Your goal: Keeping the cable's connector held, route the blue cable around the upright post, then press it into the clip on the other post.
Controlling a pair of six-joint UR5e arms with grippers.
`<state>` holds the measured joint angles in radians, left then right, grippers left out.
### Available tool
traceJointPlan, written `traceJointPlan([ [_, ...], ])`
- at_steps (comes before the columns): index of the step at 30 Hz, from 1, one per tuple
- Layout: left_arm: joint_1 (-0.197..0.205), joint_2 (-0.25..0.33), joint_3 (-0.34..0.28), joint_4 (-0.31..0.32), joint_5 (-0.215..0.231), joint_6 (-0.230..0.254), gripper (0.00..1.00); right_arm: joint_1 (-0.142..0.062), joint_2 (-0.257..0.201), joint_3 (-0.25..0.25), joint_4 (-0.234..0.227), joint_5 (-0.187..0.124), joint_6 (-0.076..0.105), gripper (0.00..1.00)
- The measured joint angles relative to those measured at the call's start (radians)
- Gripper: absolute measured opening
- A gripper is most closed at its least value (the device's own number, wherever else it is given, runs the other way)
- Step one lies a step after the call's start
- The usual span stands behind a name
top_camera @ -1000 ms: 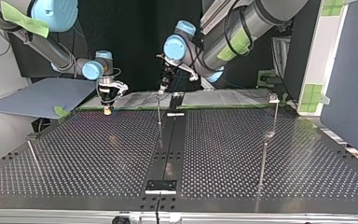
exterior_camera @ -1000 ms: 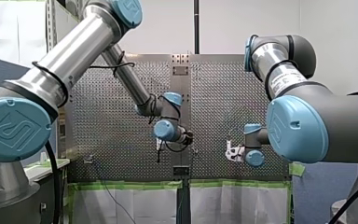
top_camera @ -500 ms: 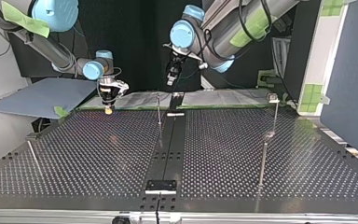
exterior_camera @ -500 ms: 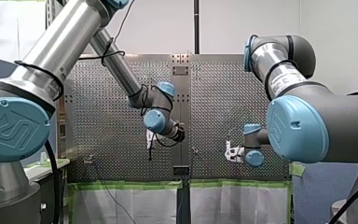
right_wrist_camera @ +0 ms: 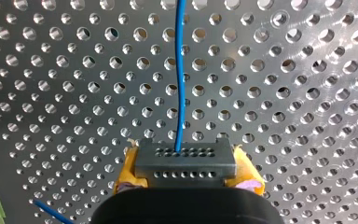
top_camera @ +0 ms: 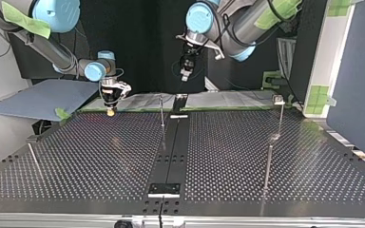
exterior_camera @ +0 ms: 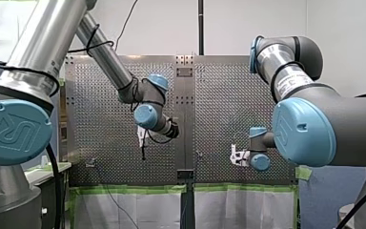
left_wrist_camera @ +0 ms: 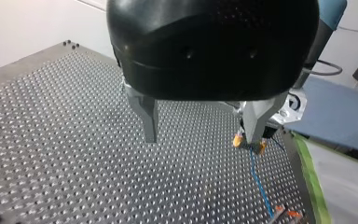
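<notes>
My right gripper [right_wrist_camera: 185,173] has yellow pads and is shut on the black connector [right_wrist_camera: 185,161]. The blue cable [right_wrist_camera: 179,70] runs straight ahead from the connector over the perforated plate. In the top view this gripper [top_camera: 109,110] hangs low over the table's far left part. My left gripper [left_wrist_camera: 203,135] is open with nothing between its metal fingers. It hovers high [top_camera: 186,71] above the thin upright post [top_camera: 162,111] and a little toward that view's right. A second post with a clip on top [top_camera: 278,100] stands at the far right.
A black rail [top_camera: 172,152] runs down the middle of the perforated table [top_camera: 228,156]. Another thin post [top_camera: 34,159] leans at the top view's near left. Green tape [top_camera: 62,114] marks the far edge, with a grey sheet [top_camera: 43,97] behind it.
My left arm has lifted away from the middle post, moving up and toward the top view's right. Its fingers stay open. My right arm has not moved.
</notes>
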<state>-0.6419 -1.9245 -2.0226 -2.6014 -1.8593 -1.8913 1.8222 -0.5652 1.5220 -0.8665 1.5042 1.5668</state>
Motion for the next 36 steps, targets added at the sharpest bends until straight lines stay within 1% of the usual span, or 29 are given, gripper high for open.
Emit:
traceJointPlan([
  [3,0.001,0.028,-0.028,-0.009,-0.025,0.001,0.9,-0.001,0.001,0.0,0.001,0.0,0.0,0.0],
  [6,0.001,0.054,-0.054,-0.014,-0.037,0.001,0.9,-0.001,0.001,0.0,0.001,0.0,0.0,0.0],
  [12,0.004,0.111,-0.107,-0.02,-0.043,0.002,0.9,-0.001,0.002,0.0,0.004,-0.004,0.001,0.0],
  [19,0.005,0.182,-0.124,-0.019,-0.043,0.003,0.9,-0.001,0.003,0.0,0.011,-0.004,0.0,0.0],
  [24,0.005,0.196,-0.124,-0.019,-0.042,0.003,0.9,-0.001,0.003,0.0,0.012,-0.004,0.0,0.0],
  [36,0.005,0.198,-0.125,-0.019,-0.042,0.003,0.9,-0.001,0.003,0.001,0.012,-0.004,0.0,0.0],
])
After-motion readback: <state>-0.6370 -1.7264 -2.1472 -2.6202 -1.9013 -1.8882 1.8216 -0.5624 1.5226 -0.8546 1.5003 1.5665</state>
